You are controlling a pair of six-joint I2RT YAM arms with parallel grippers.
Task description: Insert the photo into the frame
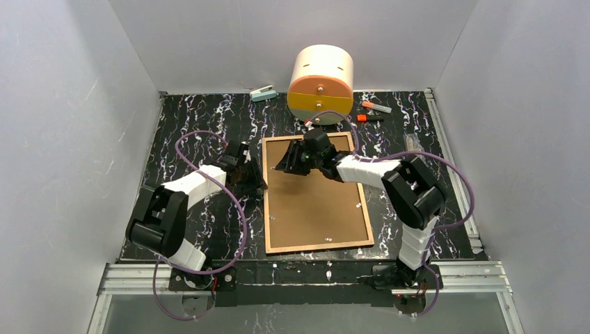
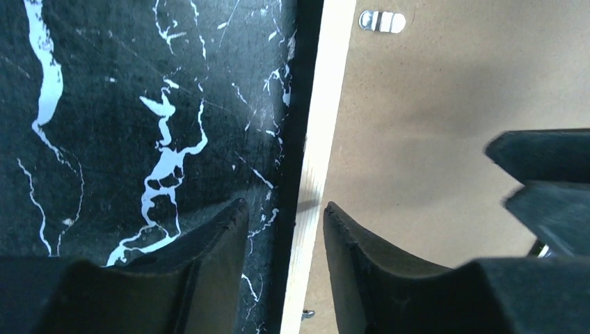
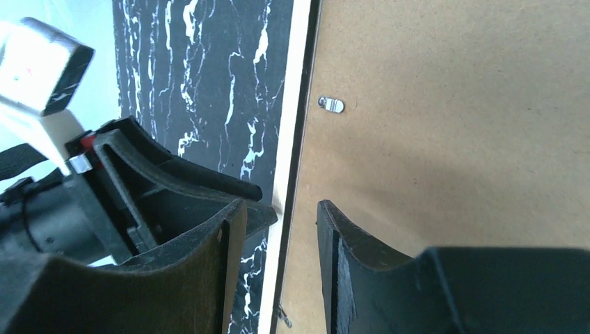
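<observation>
The tan-rimmed rectangular picture frame [image 1: 266, 209] lay back-up, long axis toward the desk's [image 1: 209, 132] far edge; my left gripper [image 2: 282, 212] and right gripper [image 3: 278, 209] stood released.

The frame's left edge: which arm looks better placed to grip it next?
Probably left. The left gripper straddles the frame at its rim from its own side, jaws open; the right gripper hovers short of it, reaching across the backing board.

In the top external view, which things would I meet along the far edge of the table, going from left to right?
small teal and white object → round cream and orange drawer box → white marker with an orange cap
</observation>
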